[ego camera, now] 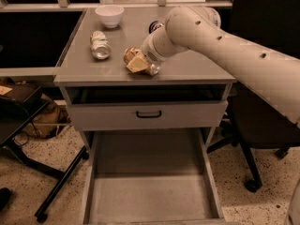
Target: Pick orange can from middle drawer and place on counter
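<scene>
Pincer (137, 64) let go of the orange can (129, 55) lying sideways on the counter (192, 70); the middle drawer (150, 198) stood open below.

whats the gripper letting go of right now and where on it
The gripper is letting go of the orange can, opening across its crinkled side near the middle, with the silver end sticking out. The can lies on the counter.

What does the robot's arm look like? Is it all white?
Mostly creamy white. The arm is a fat, smooth, round tube with small dark dots along it, and it narrows toward the wrist. The gripper, over the front of the counter, looks pale yellowish. No cables show.
</scene>
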